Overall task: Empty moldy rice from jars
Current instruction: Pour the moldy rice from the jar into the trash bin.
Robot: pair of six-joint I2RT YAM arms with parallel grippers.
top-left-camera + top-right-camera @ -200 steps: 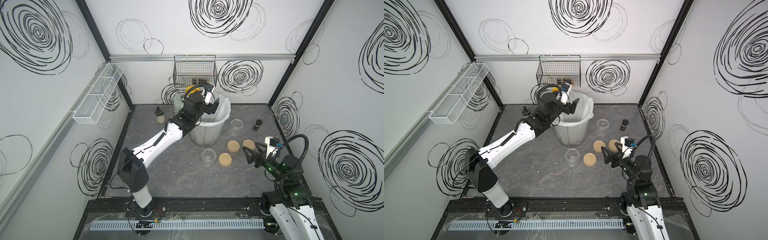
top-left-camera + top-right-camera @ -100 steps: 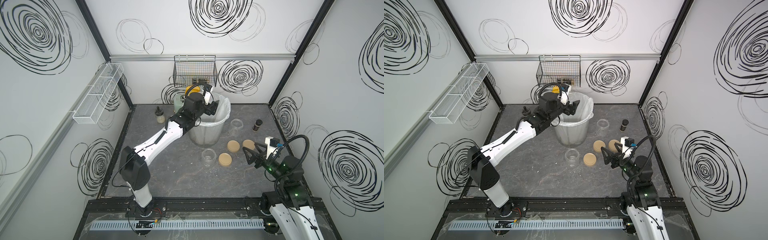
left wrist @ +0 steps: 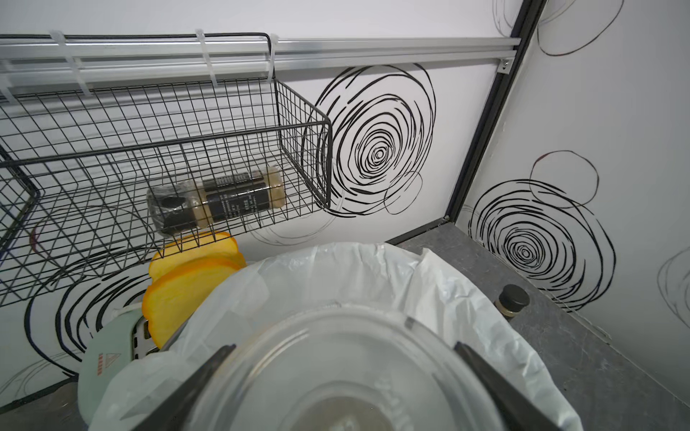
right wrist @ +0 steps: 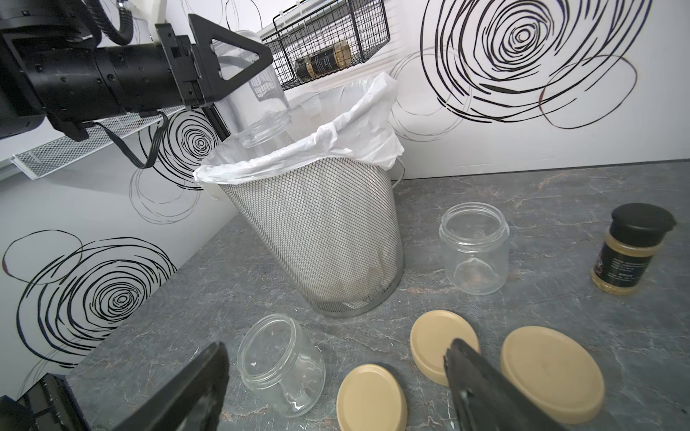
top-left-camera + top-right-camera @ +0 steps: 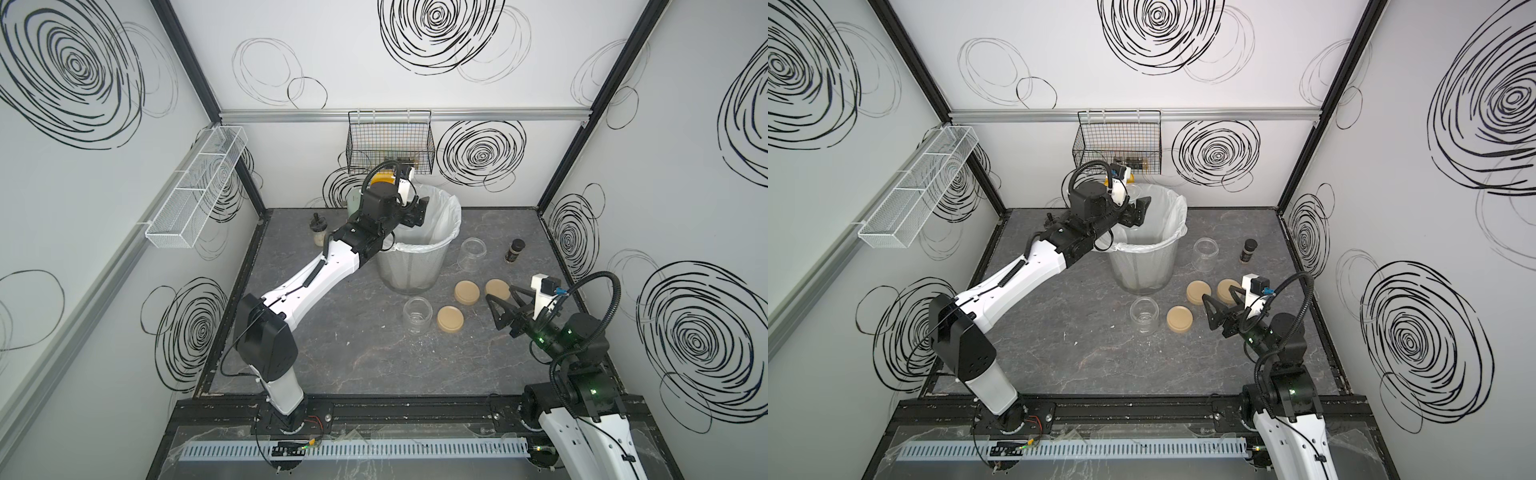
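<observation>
My left gripper [image 5: 415,208] [image 5: 1136,210] [image 4: 239,52] is shut on a clear jar [image 4: 261,100] [image 3: 336,373], held tilted mouth-down over the lined mesh bin [image 5: 415,266] [image 5: 1142,266] [image 4: 317,239]. The held jar looks empty. Two more lidless jars, also empty, stand on the table: one near the bin's front [image 5: 417,314] [image 4: 282,364], one to its right [image 5: 471,253] [image 4: 473,248]. No moldy rice shows in any jar. Three tan lids [image 5: 467,292] [image 5: 497,289] [image 5: 450,319] lie flat nearby. My right gripper [image 5: 500,293] [image 5: 1219,292] [image 4: 336,347] hovers open by the lids, holding nothing.
A dark-capped spice shaker [image 5: 515,250] [image 4: 631,250] stands at the right. A black-stoppered bottle [image 5: 319,235] stands left of the bin. A wire basket [image 5: 390,141] with a bottle [image 3: 216,201] hangs behind the bin, above a yellow object [image 3: 190,283]. A white mesh shelf [image 5: 195,199] hangs on the left wall.
The left gripper with the jar has shifted only slightly over the bin. The right arm has not moved.
</observation>
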